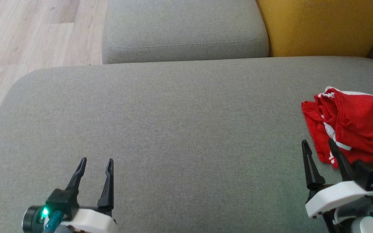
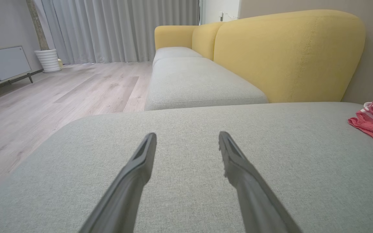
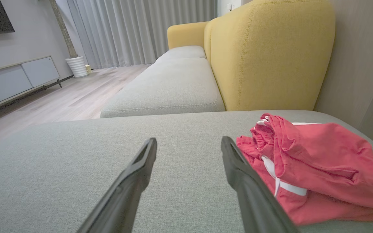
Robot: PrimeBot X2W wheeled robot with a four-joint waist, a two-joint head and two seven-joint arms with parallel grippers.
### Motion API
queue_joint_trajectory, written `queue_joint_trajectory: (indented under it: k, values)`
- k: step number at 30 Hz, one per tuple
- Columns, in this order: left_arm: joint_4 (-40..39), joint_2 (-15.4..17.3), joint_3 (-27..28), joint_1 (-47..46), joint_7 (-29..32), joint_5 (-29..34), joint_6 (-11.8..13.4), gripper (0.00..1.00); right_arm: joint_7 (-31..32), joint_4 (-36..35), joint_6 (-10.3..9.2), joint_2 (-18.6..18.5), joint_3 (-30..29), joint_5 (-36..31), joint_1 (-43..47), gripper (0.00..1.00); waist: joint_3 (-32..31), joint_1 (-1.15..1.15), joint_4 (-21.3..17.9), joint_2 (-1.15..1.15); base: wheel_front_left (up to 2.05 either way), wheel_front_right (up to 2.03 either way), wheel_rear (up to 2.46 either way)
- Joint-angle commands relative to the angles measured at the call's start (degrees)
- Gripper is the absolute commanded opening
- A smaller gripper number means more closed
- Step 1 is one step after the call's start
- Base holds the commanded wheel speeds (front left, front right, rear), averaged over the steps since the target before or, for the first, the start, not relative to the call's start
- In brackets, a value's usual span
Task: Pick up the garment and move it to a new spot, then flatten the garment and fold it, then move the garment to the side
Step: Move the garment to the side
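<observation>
Garment [image 1: 351, 126], bunched at the cushion's [image 1: 173, 129] right edge, suits pickup or set-aside; right claw [image 1: 317, 142] beside it and left claw [image 1: 96, 160] gape empty.

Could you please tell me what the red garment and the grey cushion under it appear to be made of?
The red garment looks like thin, soft, matte sportswear cloth, likely synthetic: it slumps in loose folds, with white trim stripes. The grey cushion looks like matte woven upholstery fabric: a fine flecked weave shows across its surface.
</observation>
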Motion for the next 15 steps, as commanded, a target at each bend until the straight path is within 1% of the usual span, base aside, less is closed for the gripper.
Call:
queue_joint_trajectory:
  k: [1,15]
  values:
    - [-1.62,1.07,2.05,-2.83,-0.03,-0.31,0.31,1.0,-0.04,-2.47,-0.05,-0.26,1.34,0.13,-1.89,1.0,-0.07,0.0,-0.04,0.0,0.0,0.0,0.0]
    - [-1.82,1.48,1.64,-3.19,0.11,-0.55,0.64,1.0,-0.11,-2.2,-0.05,-0.26,1.12,0.76,-1.72,1.0,0.16,0.0,0.07,0.0,0.0,0.0,0.0]
